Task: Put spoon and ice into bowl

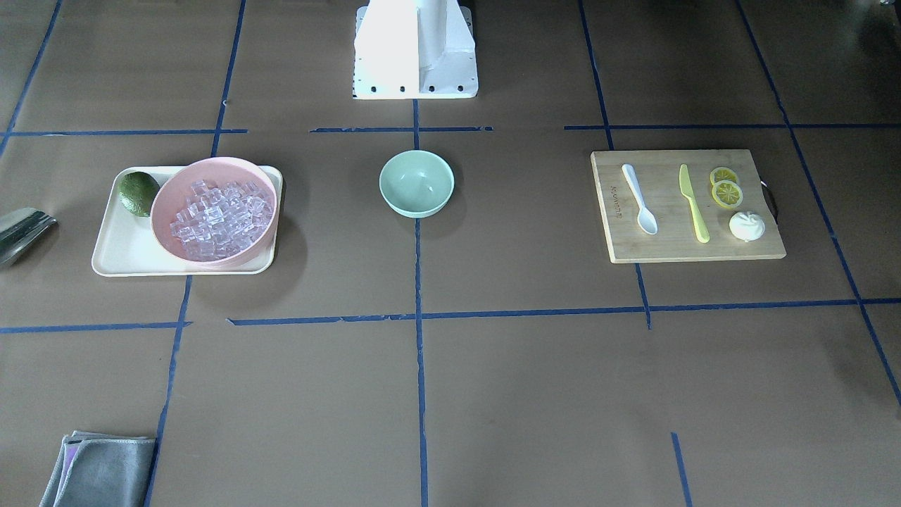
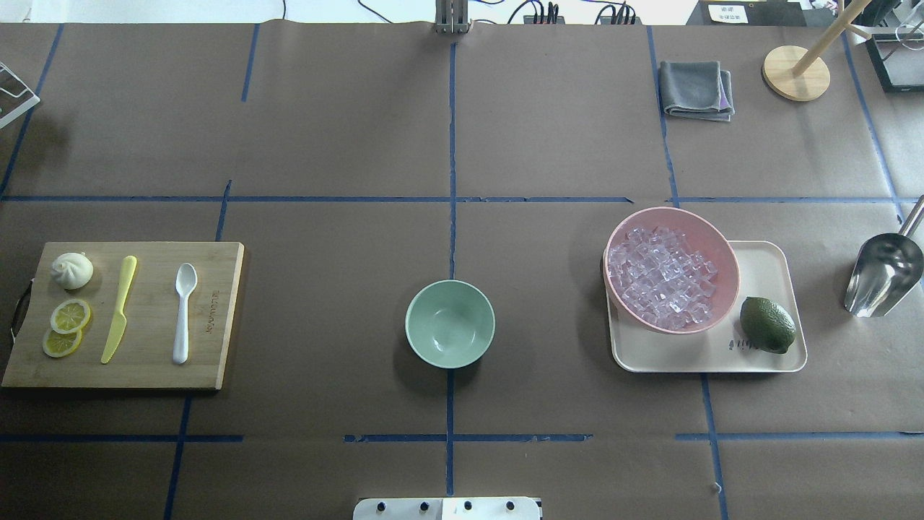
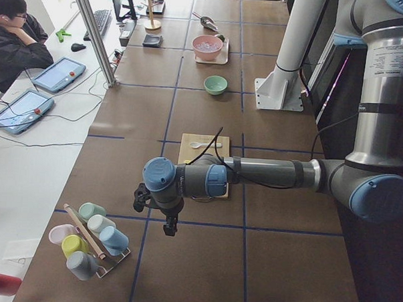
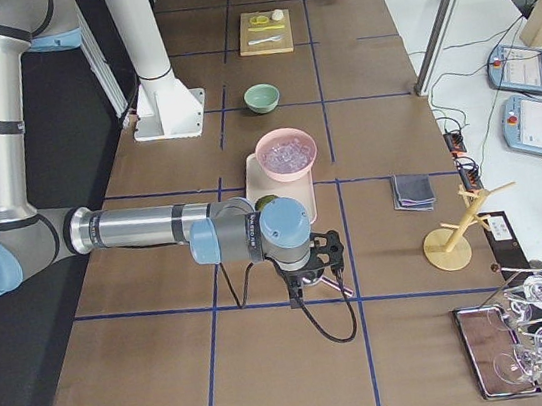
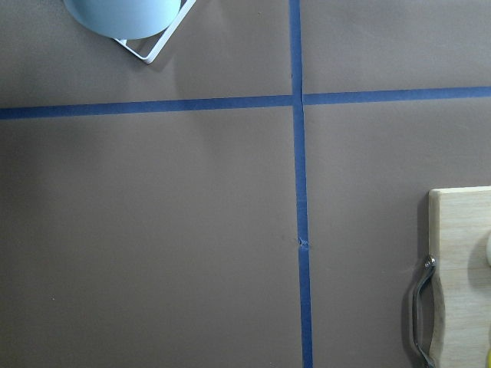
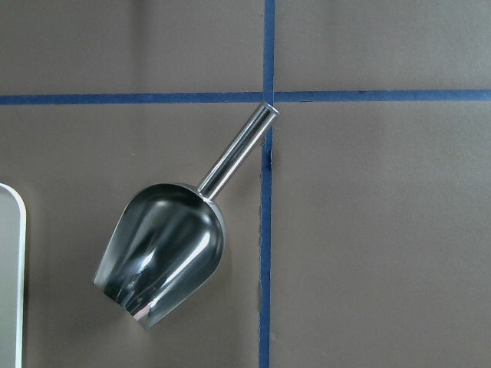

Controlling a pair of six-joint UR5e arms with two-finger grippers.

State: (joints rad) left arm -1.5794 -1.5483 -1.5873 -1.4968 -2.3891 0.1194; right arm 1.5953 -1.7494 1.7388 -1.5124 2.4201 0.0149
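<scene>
The white spoon [image 2: 182, 310] lies on the wooden cutting board [image 2: 144, 368] at the table's left. It also shows in the front-facing view [image 1: 639, 198]. The ice [image 2: 664, 278] fills the pink bowl [image 2: 715, 242] on the right. The mint-green bowl [image 2: 450, 323] stands empty at the centre. My left gripper [image 3: 169, 226] hangs above the table past the board's outer end. My right gripper [image 4: 298, 298] hangs above the metal scoop past the tray. Both show only in the side views, and they are open.
A yellow-green knife [image 2: 119, 307], lemon slices [image 2: 68, 318] and a white bun [image 2: 72, 271] share the board. An avocado [image 2: 767, 325] sits on the cream tray [image 2: 765, 260]. A metal scoop [image 6: 165, 253] lies right of it. A grey cloth [image 2: 696, 89] and a cup rack [image 3: 90, 240] stand farther off.
</scene>
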